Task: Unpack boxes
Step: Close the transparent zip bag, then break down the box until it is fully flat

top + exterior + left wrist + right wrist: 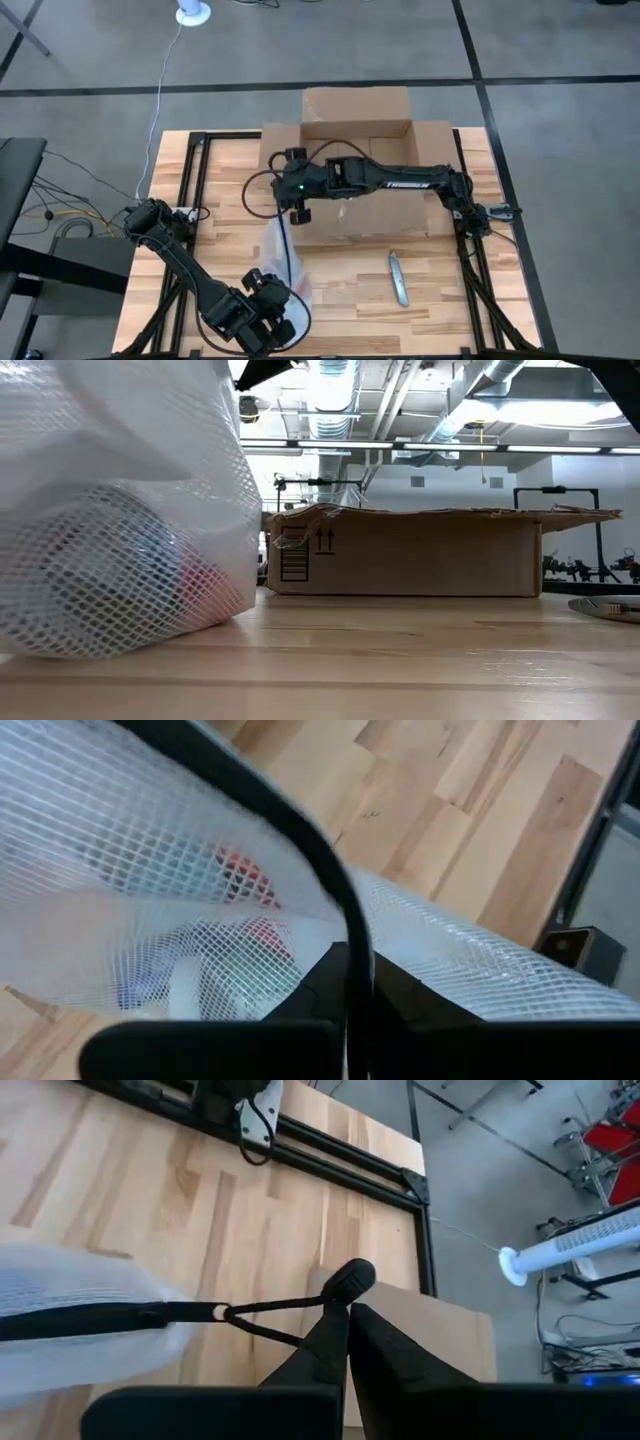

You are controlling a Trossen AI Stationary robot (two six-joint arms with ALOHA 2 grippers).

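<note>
Open cardboard box [355,160] at the table's [480,290] far centre. Right gripper [296,213], at the box's near left corner, jaws pressed together, apparently pinching the upper end of the mesh bag [283,262]. Left gripper [272,322], near edge, clamped on the bag's lower end. Box cutter [399,278] lies right of the bag.

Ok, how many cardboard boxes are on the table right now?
1. The open cardboard box sits at the table's far edge, its flaps spread, beside the mesh bag. Anything behind the bag in the low view is hidden.
</note>
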